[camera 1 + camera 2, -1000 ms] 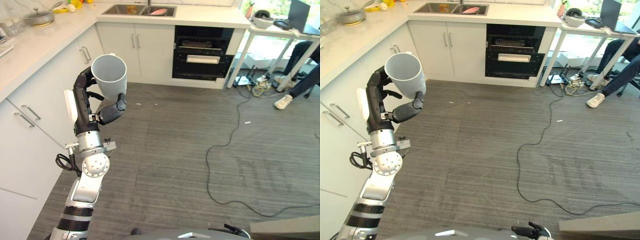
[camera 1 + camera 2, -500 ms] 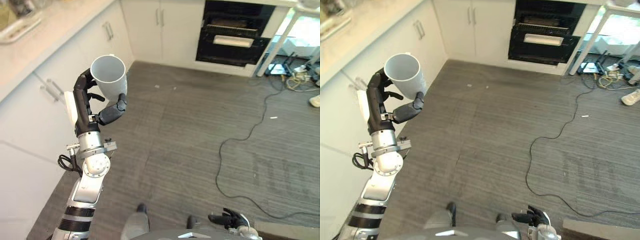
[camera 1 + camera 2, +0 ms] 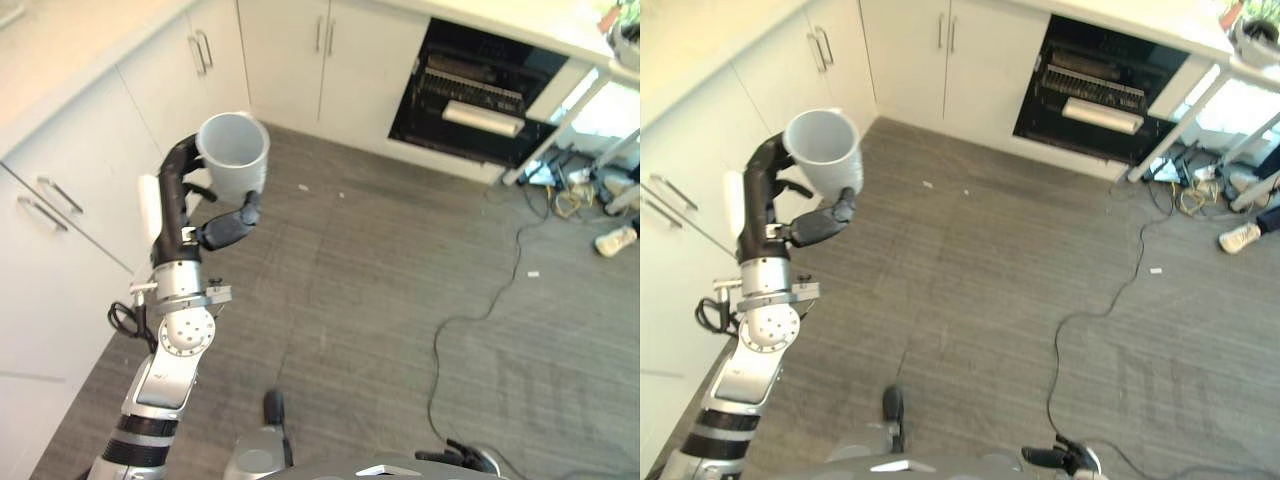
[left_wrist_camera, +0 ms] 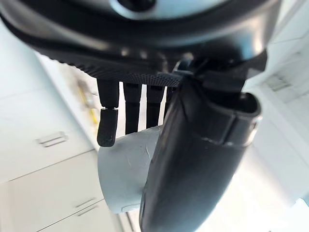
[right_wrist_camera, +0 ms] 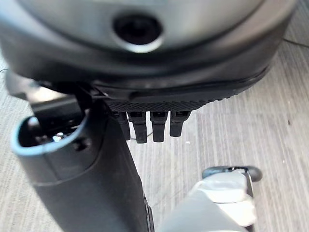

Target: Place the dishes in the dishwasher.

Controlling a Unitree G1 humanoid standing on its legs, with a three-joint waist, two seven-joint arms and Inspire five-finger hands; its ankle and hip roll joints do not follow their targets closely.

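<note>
Cup (image 3: 235, 160) sits upright in the left hand (image 3: 200, 215), mouth up, fingers and thumb curled round its wall; the left wrist view shows the same grip on the pale cup (image 4: 128, 169). The hold looks the same as a second ago: same pose, same tilt. What has changed is the outlook. The whole picture has swung, so the sink and worktop have slid out at the top, and the dishwasher (image 3: 485, 100), its dark cavity open with racks inside, now sits higher and larger at upper right. That reads as the robot turning and stepping, not the cup moving in the hand.

The right hand (image 3: 1065, 460) hangs low near the bottom edge; in the right wrist view its fingers (image 5: 152, 125) hang straight and apart with nothing in them.

For the task, this looks like the carry stage. The cup is secure but well apart from the dishwasher, with open floor (image 3: 400, 300) between and a trailing cable (image 3: 470, 320) off to the right.
</note>
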